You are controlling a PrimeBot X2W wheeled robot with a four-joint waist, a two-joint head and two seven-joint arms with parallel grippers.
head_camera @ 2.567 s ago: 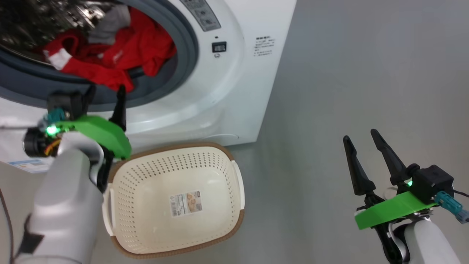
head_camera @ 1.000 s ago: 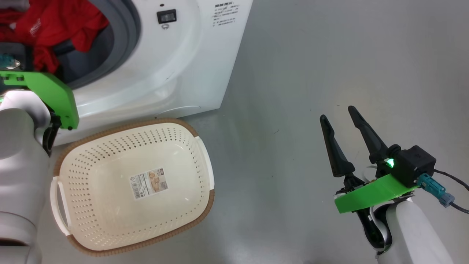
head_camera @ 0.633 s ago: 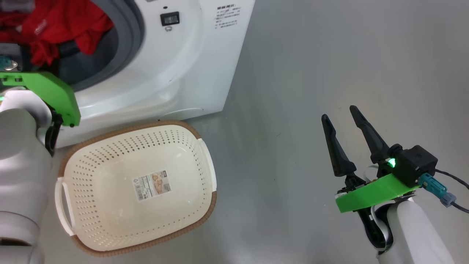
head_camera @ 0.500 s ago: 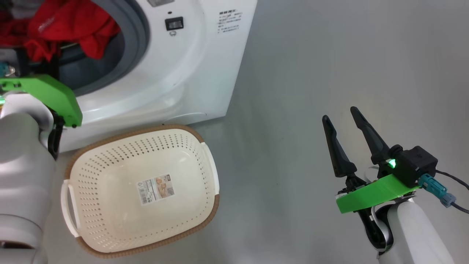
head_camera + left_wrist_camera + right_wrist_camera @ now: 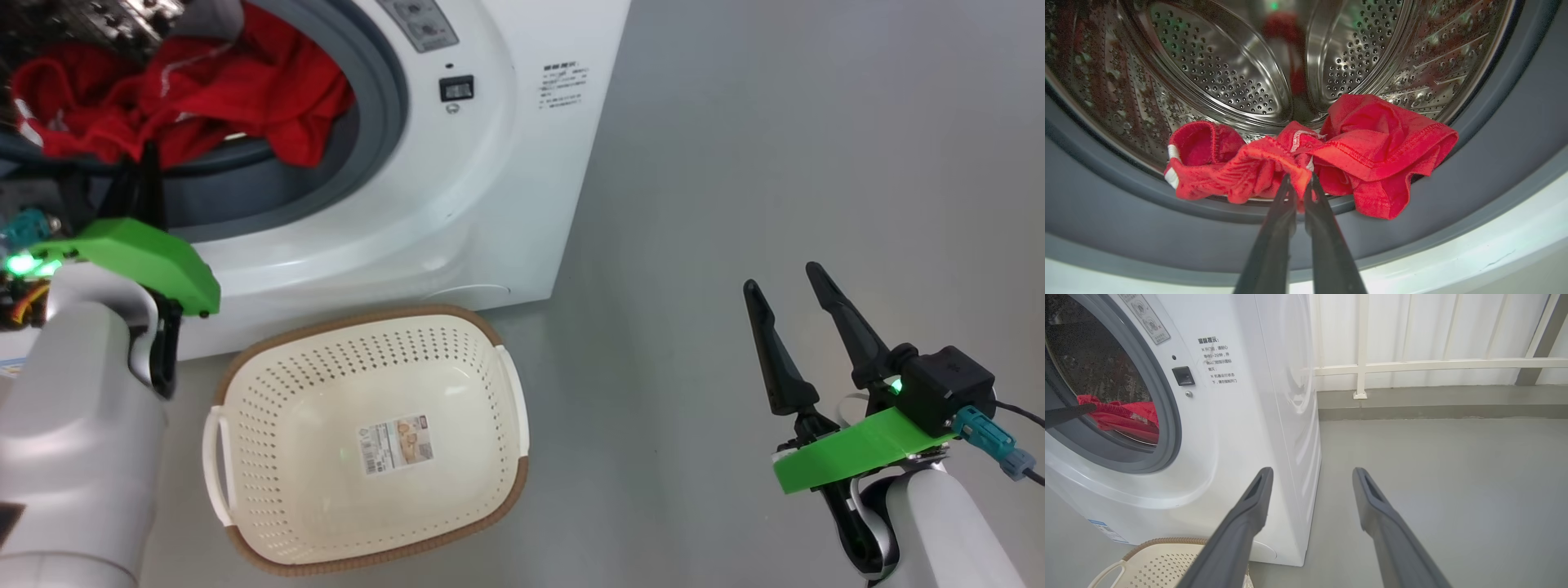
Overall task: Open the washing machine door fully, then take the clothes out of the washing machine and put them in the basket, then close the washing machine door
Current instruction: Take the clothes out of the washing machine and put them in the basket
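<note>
Left fingers [image 5: 1276,232] clamped on red clothes [image 5: 1372,143] at washer [image 5: 490,204] mouth. Right fingers [image 5: 775,359] spread wide, empty, over floor [image 5: 735,163], right of basket [image 5: 392,314].

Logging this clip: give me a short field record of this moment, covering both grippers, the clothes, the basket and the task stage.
left gripper: shut, pinching a fold of the red clothes
right gripper: open, holding nothing, above the floor
clothes: in the washing machine, hanging over the front lip of the drum
basket: on the floor in front of the washing machine, no clothes inside, paper label on its bottom
task stage: garment gripped, none in the basket yet
</note>
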